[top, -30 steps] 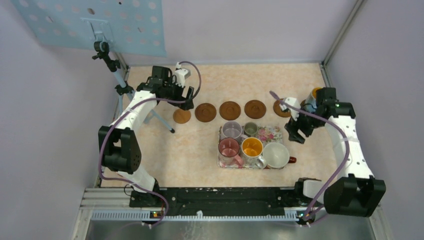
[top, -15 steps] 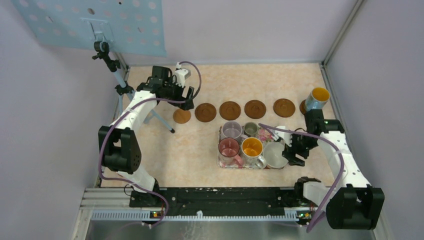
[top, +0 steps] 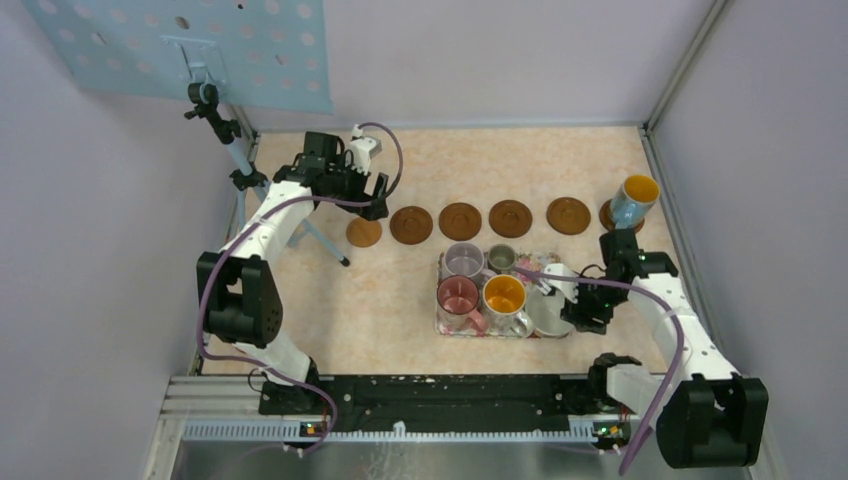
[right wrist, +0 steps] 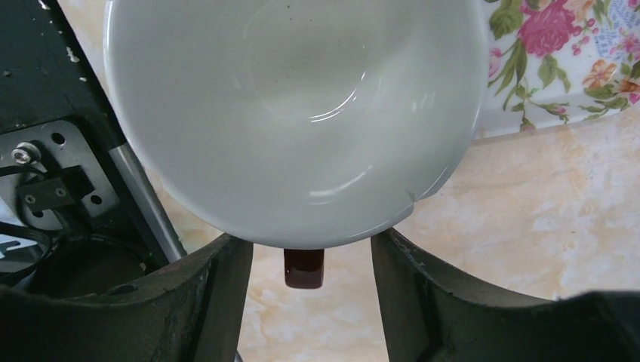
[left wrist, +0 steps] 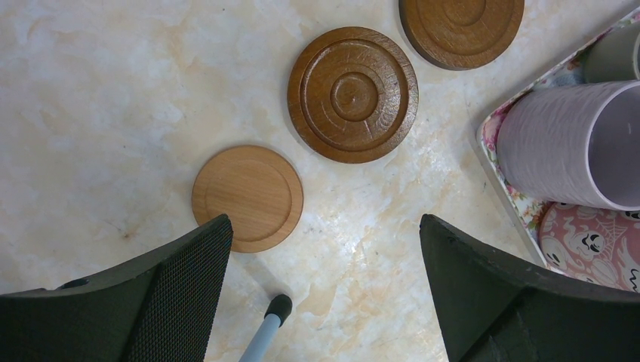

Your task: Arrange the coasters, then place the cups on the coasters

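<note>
The coasters are laid out in a row along the far side of the surface (top: 380,300), and the light-blue cup (top: 630,200) is already standing on the one at the right end, so I judge that I am in the cup-placing part of the job. Four more cups are waiting in the floral tray (right wrist: 573,60), and I am going for a fifth, the wide white cup (right wrist: 294,113) at the tray's near right corner.

My right fingers (right wrist: 204,302) are standing apart, one on each side of the cup's dark handle (right wrist: 304,270), which is jutting out over the tray's edge. A gap is showing on both sides of it, so I am not gripping yet. My left fingers (left wrist: 151,302) are hanging wide open and empty above the pale coaster (left wrist: 247,197) at the left end of the row.

Next I am expecting to close on the handle, lift straight up until the cup's base is clearing the tray's raised rim, and then carry it to the bare coaster (top: 568,215) just beside the blue cup.

Room is tight there: the blue cup is sitting close to that coaster and the right wall (top: 740,200) is near. The white-and-orange cup (top: 504,296) is crowding the wide cup's other side, so I am favouring a vertical lift before any sideways travel.
</note>
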